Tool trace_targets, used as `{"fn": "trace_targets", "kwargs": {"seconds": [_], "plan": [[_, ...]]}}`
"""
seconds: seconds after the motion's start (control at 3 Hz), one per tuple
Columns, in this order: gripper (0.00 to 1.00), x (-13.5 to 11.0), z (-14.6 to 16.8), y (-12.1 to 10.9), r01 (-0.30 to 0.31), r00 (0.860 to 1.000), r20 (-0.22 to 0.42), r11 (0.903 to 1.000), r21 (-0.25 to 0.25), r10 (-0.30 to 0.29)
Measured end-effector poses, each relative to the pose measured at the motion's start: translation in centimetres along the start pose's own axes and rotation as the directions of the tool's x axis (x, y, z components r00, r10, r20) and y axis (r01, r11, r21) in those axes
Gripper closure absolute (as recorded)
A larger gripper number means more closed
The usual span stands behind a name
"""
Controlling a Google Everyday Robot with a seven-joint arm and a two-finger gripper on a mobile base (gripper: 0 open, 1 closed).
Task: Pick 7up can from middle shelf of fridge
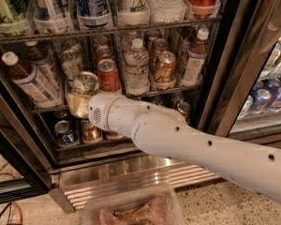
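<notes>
While at the grasp, gripper (78, 105) under can (85, 83) on shelf (173, 90): hold impossible to tell; next, confirm grip, withdraw level.

Red Coke can (107, 75) up right of the gripper (78, 105), water bottle (137, 65) next over, then a gold-brown can (165, 65). Clear tub (131, 209) down front.
</notes>
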State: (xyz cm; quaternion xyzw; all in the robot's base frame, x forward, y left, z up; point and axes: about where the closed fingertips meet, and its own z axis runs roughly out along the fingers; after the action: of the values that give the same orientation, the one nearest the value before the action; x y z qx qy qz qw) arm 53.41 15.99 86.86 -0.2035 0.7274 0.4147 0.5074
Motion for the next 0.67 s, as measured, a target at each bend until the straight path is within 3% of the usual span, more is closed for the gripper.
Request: {"fn": "trace_targets", "kwargs": {"seconds": [0.33,0.67], "plan": [[1.0,0.9,-1.9,1.1,-0.043,0.999,-0.031,0.9991,0.001,0.043],[1.0,1.7,-4.4,2.5,-0.099,0.994,-0.049,0.9946,0.032,0.1]]}}
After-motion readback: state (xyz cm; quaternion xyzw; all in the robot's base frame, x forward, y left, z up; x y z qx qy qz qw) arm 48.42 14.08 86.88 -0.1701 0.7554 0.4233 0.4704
